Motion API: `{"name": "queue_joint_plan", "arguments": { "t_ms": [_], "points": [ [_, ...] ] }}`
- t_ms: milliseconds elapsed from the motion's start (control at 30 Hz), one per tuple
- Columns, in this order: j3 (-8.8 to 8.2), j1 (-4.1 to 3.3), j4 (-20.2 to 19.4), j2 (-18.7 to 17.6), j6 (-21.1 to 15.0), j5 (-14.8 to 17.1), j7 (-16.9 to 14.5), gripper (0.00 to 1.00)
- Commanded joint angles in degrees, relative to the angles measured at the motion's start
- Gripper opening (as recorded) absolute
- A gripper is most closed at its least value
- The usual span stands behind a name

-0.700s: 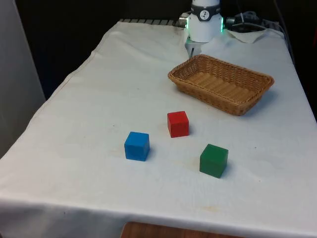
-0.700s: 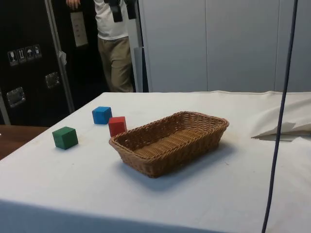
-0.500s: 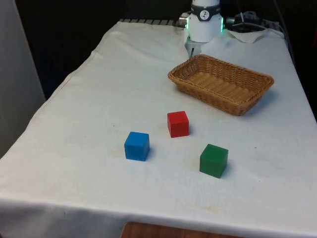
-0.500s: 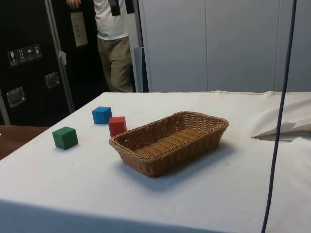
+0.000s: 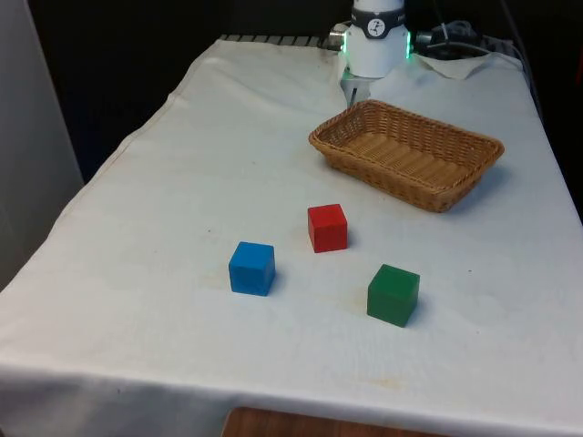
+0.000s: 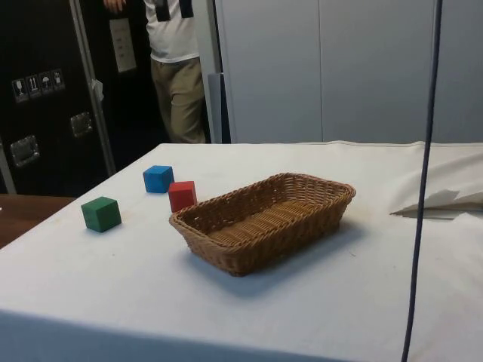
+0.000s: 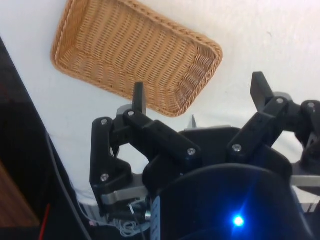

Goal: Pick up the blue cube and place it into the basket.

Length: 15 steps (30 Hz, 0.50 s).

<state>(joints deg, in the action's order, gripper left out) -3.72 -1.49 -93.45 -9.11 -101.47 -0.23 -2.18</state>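
Observation:
The blue cube (image 5: 251, 268) sits on the white cloth towards the near edge, to the front view's left of the red cube; in the side view the blue cube (image 6: 158, 179) is just left of the red one. The wicker basket (image 5: 406, 153) lies empty further back, also seen as the basket (image 6: 264, 219) and the basket (image 7: 137, 52). My gripper (image 7: 199, 92) hangs high over the table, open, with nothing between its fingers (image 7: 139, 98). The basket lies below and just beyond them.
A red cube (image 5: 327, 227) and a green cube (image 5: 393, 294) stand near the blue one. A person (image 6: 177, 68) stands behind the table's far side. A dark cable (image 6: 421, 181) hangs down near the basket end. Folded cloth (image 6: 438, 200) lies beside it.
The cubes and the basket have not moved. In the side view the hanging cable has shifted a little to the left.

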Motion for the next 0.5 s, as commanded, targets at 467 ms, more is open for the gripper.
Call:
{"name": "queue_joint_plan", "arguments": {
  "t_ms": [467],
  "points": [
    [-1.38, 0.29, 9.4, -8.71, -0.4, 0.34, -1.38, 1.0]
  ]
}}
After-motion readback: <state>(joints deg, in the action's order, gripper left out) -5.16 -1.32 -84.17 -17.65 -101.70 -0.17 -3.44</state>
